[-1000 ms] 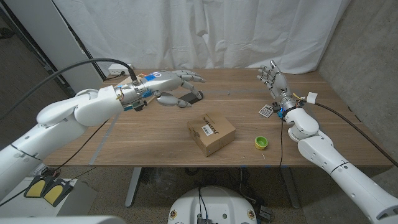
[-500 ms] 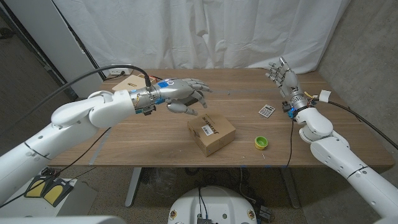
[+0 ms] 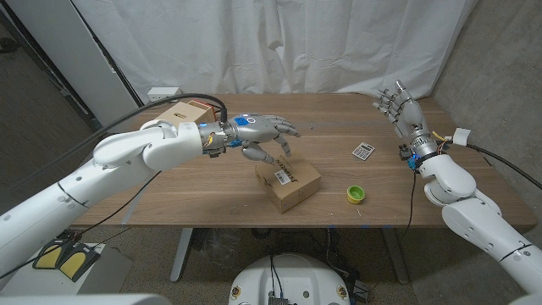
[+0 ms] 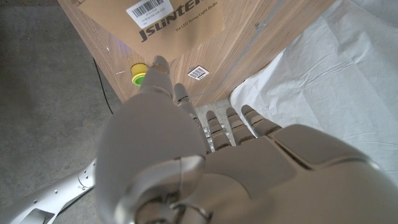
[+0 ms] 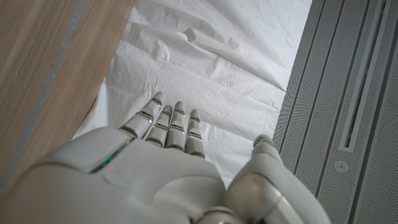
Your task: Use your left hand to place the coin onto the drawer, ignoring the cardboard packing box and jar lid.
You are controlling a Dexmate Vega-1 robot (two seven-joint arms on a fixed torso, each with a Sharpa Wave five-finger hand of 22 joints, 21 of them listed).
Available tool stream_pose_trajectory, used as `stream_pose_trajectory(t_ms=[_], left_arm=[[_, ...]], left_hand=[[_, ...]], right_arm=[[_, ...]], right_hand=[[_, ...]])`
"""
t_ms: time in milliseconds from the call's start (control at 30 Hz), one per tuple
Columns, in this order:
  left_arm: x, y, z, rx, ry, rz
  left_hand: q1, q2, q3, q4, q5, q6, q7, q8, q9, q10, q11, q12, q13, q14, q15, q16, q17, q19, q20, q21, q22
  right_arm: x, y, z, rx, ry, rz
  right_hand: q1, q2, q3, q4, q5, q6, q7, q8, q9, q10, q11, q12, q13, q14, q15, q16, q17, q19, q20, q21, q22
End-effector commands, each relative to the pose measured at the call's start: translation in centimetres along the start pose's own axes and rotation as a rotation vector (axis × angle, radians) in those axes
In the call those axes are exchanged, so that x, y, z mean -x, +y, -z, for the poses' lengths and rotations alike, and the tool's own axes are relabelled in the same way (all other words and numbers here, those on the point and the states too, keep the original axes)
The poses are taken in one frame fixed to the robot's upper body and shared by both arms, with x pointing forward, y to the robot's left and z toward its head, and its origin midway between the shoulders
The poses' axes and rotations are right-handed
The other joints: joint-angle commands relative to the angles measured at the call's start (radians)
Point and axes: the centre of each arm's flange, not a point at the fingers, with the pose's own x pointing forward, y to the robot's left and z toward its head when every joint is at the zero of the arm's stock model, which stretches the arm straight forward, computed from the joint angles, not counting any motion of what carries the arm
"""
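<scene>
- The cardboard packing box [image 4: 180, 28] carries large dark print reading "Jslinter" as far as it can be made out in the left wrist view, cut off at the picture's edge.
- A white barcode label [image 4: 149, 9] sits beside that print; its digits are too small to read.
- In the head view, the box [image 3: 288, 183] shows a white label [image 3: 284, 176] with illegible print.

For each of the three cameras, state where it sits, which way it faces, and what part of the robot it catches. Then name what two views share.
Head view: above, looking down at the table; both arms, left hand, right hand.
Left wrist view: along the left hand toward the cardboard box and yellow-green lid.
Right wrist view: along the right hand toward the white curtain.
Shared: head and left wrist views both show the cardboard box and lid.
</scene>
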Motion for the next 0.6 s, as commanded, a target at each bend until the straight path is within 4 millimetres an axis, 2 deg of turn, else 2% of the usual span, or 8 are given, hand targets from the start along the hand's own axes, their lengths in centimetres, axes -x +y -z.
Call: stream_pose_trajectory(t_ms=[33,200,400,600], left_arm=[[-3.4,2.0,1.0,-0.043,-0.014,0.046],[-4.1,2.3,1.5,-0.024,-0.019,0.065],[-3.2,2.8,2.0,-0.017,0.028,0.056],[-2.5,2.0,2.8,0.038,0.060,0.069]], left_hand=[[0.001,0.015,-0.001,0.007,-0.002,0.009,0.010,-0.003,0.004,-0.002,0.004,0.004,0.002,-0.002,-0.048,0.003,0.002,-0.005,-0.012,0.003,0.001],[0.002,0.016,-0.001,0.007,-0.003,0.012,0.013,-0.005,0.005,-0.002,0.005,0.005,0.002,-0.003,-0.042,0.003,0.002,-0.007,-0.012,0.004,0.001],[0.007,0.018,0.000,0.005,-0.004,0.012,0.014,-0.008,0.005,-0.006,0.006,0.005,0.002,-0.008,-0.038,0.003,0.002,-0.011,-0.010,0.004,0.001],[0.009,0.019,0.000,0.004,-0.005,0.014,0.014,-0.009,0.005,-0.008,0.008,0.005,0.002,-0.009,-0.036,0.003,0.001,-0.013,-0.008,0.004,0.001]], right_arm=[[2.2,-0.4,0.1,-0.002,-0.026,-0.026],[2.5,-0.4,0.4,-0.013,-0.031,0.004],[0.9,-0.3,0.0,-0.011,-0.018,-0.001],[-0.4,-0.6,-0.9,0.000,-0.023,0.014]], right_hand=[[-0.010,-0.001,-0.007,0.002,0.006,0.001,0.005,-0.001,0.003,-0.001,0.007,0.004,0.005,0.001,0.009,0.003,0.002,0.001,0.004,-0.003,0.001],[-0.012,-0.002,-0.008,0.003,0.006,0.000,0.008,-0.001,0.003,-0.002,0.009,0.003,0.005,-0.001,0.011,0.003,0.002,-0.001,0.005,-0.003,0.001],[-0.014,-0.002,-0.009,0.003,0.006,-0.001,0.009,-0.001,0.003,-0.003,0.010,0.003,0.005,-0.003,0.013,0.002,0.002,-0.002,0.005,-0.004,0.001],[-0.016,-0.002,-0.010,0.004,0.006,0.000,0.009,-0.001,0.003,-0.003,0.011,0.003,0.005,-0.003,0.013,0.003,0.002,-0.004,0.004,-0.005,0.001]])
